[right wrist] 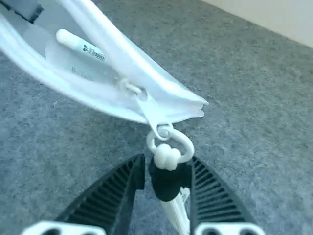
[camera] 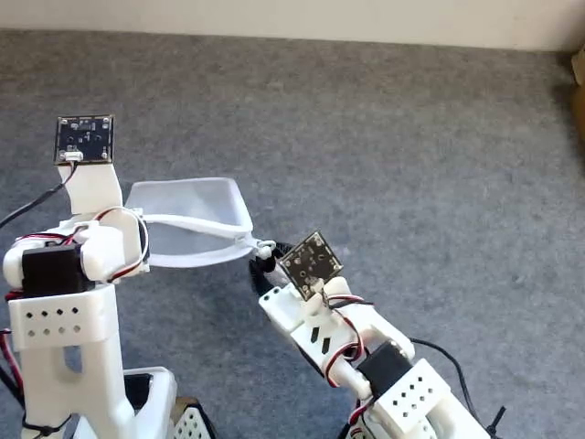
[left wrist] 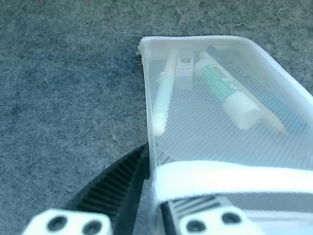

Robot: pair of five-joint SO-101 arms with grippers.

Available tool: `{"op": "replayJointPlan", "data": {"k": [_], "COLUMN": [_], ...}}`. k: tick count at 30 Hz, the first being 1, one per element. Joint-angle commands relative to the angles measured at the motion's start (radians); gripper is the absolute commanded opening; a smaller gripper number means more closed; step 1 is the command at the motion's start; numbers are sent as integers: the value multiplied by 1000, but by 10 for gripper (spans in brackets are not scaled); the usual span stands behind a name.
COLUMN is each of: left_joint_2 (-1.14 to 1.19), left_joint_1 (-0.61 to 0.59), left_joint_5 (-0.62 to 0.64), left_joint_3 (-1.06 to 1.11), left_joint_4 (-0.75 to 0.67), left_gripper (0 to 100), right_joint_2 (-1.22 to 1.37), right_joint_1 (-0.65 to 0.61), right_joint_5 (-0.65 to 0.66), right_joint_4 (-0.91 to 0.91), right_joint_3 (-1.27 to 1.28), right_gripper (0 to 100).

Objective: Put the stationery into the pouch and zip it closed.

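A translucent white mesh pouch [camera: 192, 215] hangs above the grey carpet between the two arms. Through its wall I see a white pen [left wrist: 164, 93], a green-and-white glue stick [left wrist: 225, 95] and other stationery. My left gripper [left wrist: 151, 164] is shut on the pouch's zipper-side edge at one end. At the opposite end my right gripper [right wrist: 166, 169] is closing on the zipper pull [right wrist: 168, 154], a white ring with a black bead. The slider [right wrist: 132, 89] sits near that end, and the mouth behind it gapes open with a pen [right wrist: 78, 44] visible inside.
Grey carpet [camera: 411, 137] stretches all around the pouch. A pale wall edge [camera: 366, 18] runs along the far side. Both arm bases [camera: 64, 366] stand at the near edge.
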Motion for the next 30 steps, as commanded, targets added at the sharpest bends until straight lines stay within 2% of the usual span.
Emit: {"op": "replayJointPlan", "data": {"k": [1, 4, 11, 14, 19, 23, 26, 30], "left_joint_2": [4, 4, -2, -2, -2, -1, 1, -2], "left_joint_1": [19, 19, 19, 19, 24, 25, 27, 27], "left_joint_5": [0, 0, 0, -5, -14, -166, -221, -226], "left_joint_3": [-7, -7, 2, -13, -79, -130, -156, -185], "left_joint_4": [-3, -2, -6, -9, -12, -12, -12, -11], "left_gripper": [7, 7, 7, 7, 8, 9, 60, 200], "right_joint_2": [-28, -30, -56, -156, -363, -487, -503, -499], "right_joint_1": [-13, -10, 38, 25, -21, -77, -125, -148], "right_joint_5": [14, 15, 21, 104, 132, 222, 267, 269], "right_joint_4": [2, 5, 22, 113, 236, 278, 280, 280], "right_joint_3": [-15, -16, -16, -16, -8, 64, 124, 140], "right_gripper": [43, 4, 5, 5, 5, 5, 5, 5]}}
